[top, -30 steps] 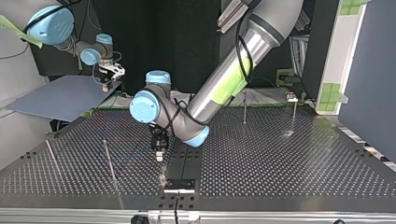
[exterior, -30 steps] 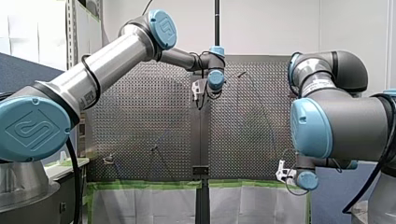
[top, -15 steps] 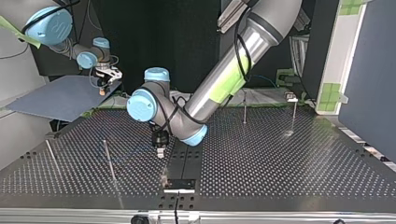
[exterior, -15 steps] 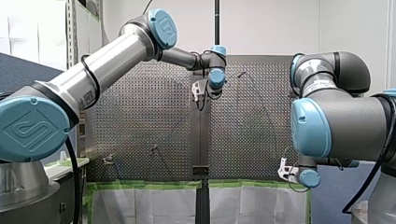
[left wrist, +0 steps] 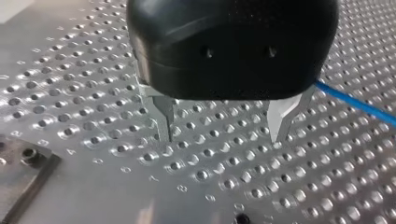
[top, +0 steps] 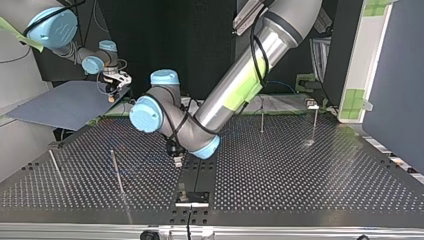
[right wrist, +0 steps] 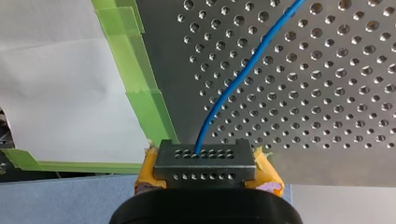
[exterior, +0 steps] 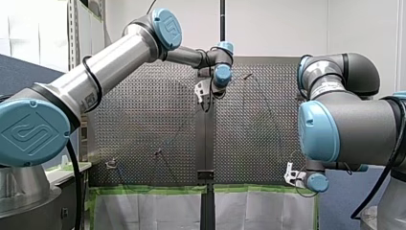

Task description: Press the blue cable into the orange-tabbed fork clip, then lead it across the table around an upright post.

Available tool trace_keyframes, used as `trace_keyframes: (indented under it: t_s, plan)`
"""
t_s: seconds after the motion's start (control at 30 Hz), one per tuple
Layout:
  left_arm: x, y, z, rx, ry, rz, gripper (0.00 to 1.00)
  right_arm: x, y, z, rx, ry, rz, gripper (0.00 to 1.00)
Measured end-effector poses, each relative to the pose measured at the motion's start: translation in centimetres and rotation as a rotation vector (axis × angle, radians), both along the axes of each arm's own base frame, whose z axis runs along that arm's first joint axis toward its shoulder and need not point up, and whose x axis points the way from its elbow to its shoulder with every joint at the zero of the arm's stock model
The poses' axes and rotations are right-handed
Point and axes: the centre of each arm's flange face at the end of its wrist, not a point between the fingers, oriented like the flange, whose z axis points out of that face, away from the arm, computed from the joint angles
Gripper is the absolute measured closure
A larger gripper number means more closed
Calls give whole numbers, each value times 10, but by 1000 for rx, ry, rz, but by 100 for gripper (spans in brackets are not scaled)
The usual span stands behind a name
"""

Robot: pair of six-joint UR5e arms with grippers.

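My left gripper point(left wrist: 222, 140) hangs just above the perforated table point(left wrist: 93, 93), its two metal fingers point(left wrist: 163, 121) open with nothing between them. The blue cable point(left wrist: 355, 102) lies on the table beside and behind it. In the top view my left gripper point(top: 176, 160) is near the table's middle, by the black strip. My right gripper point(right wrist: 205, 163) is shut, its yellow pads on the grey perforated end block point(right wrist: 205, 158) of the blue cable point(right wrist: 238, 79). It sits off the table's far edge at the top view's left point(top: 111, 95). I cannot make out an orange tab.
Thin upright posts stand on the table point(top: 116, 172) point(top: 56, 170) point(top: 261, 115) point(top: 315, 120). A small clip point(exterior: 111, 164) sits at the front view's lower left. Green tape point(right wrist: 140, 79) lines the table's edge. A grey-blue board point(top: 65, 102) lies under my right gripper.
My left wrist has turned and its gripper has shifted slightly right and further from the camera in the top view, still open. My right gripper moved a little left there, keeping the block.
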Motion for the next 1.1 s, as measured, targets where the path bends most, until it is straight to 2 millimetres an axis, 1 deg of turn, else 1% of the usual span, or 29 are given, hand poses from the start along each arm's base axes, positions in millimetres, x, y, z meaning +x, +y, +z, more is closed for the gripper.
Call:
trace_keyframes:
  t_s: [0.2, 0.37, 0.47, 0.57, 0.93, 1.1]
  plan:
    - [-4, -4, 11, -50, 28, -45, 0, 1, 0, 0, 0, 10, 6, 100]
    - [-11, -8, -2, -79, 77, -88, 0, 2, 1, 0, 0, 14, 8, 100]
    - [-12, -8, -13, -96, 104, -106, 0, 3, 1, 0, 0, 15, 9, 100]
    - [-11, -8, -20, -121, 125, -123, 0, 4, 1, 0, 0, 17, 12, 100]
    - [-13, -15, -23, -234, 173, -195, 0, 7, 3, 0, 7, 21, 19, 100]
    - [-19, -19, -21, -274, 207, -228, 0, 8, 3, -1, 9, 22, 20, 100]
